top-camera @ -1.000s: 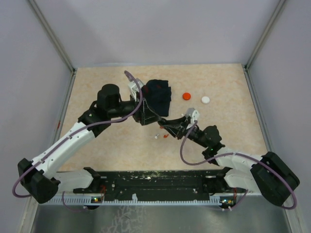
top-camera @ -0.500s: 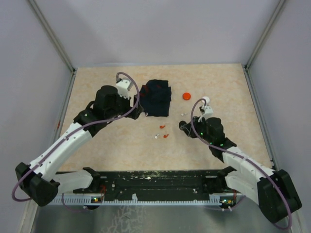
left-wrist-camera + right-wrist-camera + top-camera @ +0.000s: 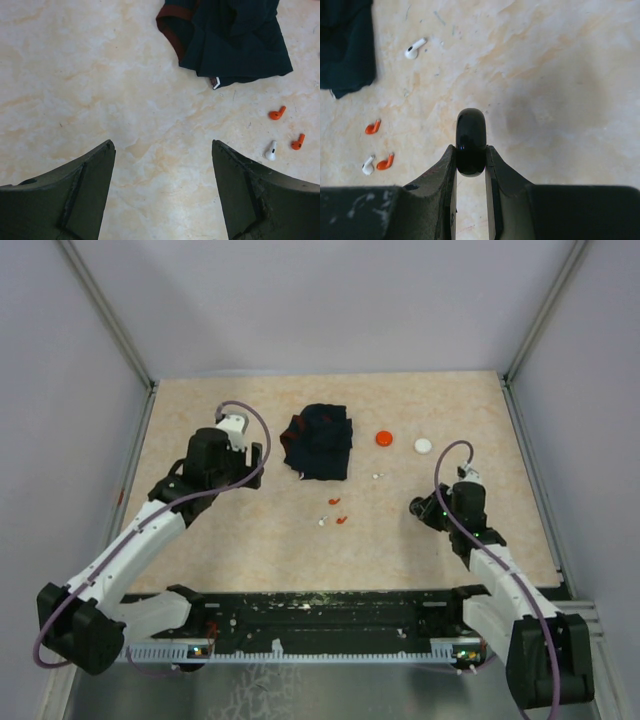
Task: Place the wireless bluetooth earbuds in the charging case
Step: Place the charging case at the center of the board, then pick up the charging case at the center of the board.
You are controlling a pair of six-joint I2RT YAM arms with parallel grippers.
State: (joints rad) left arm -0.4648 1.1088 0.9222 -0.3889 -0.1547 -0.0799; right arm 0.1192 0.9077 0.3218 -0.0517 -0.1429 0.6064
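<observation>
The right gripper (image 3: 471, 152) is pinched on a glossy black rounded piece (image 3: 471, 131), seen edge-on. Most of it sticks out past the fingertips, but I cannot tell whether it is an earbud or a case, and from above it is only a dark speck. The left gripper (image 3: 162, 147) hangs wide apart and empty over the counter (image 3: 75, 75), its fingers cut off by the lower edge of its own view.

Loose on the counter, on the arms' side of the dark cloth (image 3: 230, 40), lie three tiny stemmed earbuds close together: a red earbud (image 3: 276, 114), a second red earbud (image 3: 298, 142) and a white earbud (image 3: 270, 150). A second white earbud (image 3: 415, 48) lies apart, near the cloth's corner.

A small white tag (image 3: 215, 82) at the cloth's edge is too small to read. A red disc (image 3: 384, 438) and a white disc (image 3: 424, 445) sit to the right of the cloth.
</observation>
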